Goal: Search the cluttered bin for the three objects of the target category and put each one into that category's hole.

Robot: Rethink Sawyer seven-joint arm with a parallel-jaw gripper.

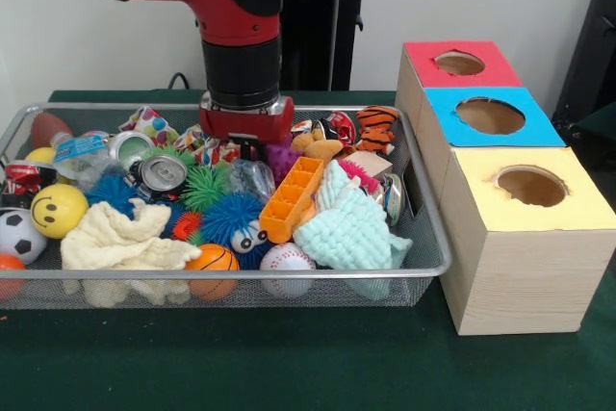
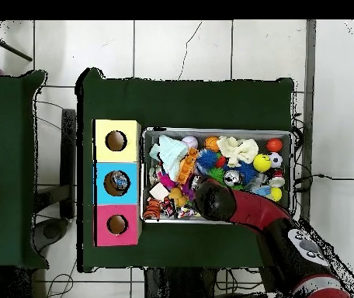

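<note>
The silver wire-mesh bin (image 1: pixel 423 271) sits on the green desk (image 1: pixel 289 363), packed with toys, and the gripper (image 1: pixel 247 146) is lowered into its far half, its lower end buried among the clutter so that whether it is apart or together cannot be told. On the camera's side of the gripper, along the bin's front wall, lie a cream cloth (image 1: pixel 125 243), a small basketball (image 1: pixel 213 259), a baseball (image 1: pixel 287 259) and a mint knitted cloth (image 1: pixel 348 228). Closer to the gripper are an orange tray (image 1: pixel 292 199), a blue fuzzy ball with eyes (image 1: pixel 234 221) and a green spiky ball (image 1: pixel 205 186). To the picture-left of the gripper a silver can (image 1: pixel 162 174) stands tilted, its top end facing up; farther that way, by the bin's left end, a clear bottle with a blue label (image 1: pixel 79 151) lies flat, thin and see-through, beside a yellow smiley ball (image 1: pixel 58 210). Just below and to the picture-right of the gripper something clear and crumpled (image 1: pixel 252 178) shows, though what it is cannot be told. Beyond the gripper to the picture-right sits a striped tiger toy (image 1: pixel 376 127). Outside the bin, well to the picture-right, three wooden boxes stand in a row: the yellow-topped box (image 1: pixel 525 238) nearest, the blue-topped box (image 1: pixel 491 117) next, and farthest the red-topped box (image 1: pixel 457 66) with its round hole (image 1: pixel 459 63). From overhead something lies in the blue box's hole (image 2: pixel 118 182).
</note>
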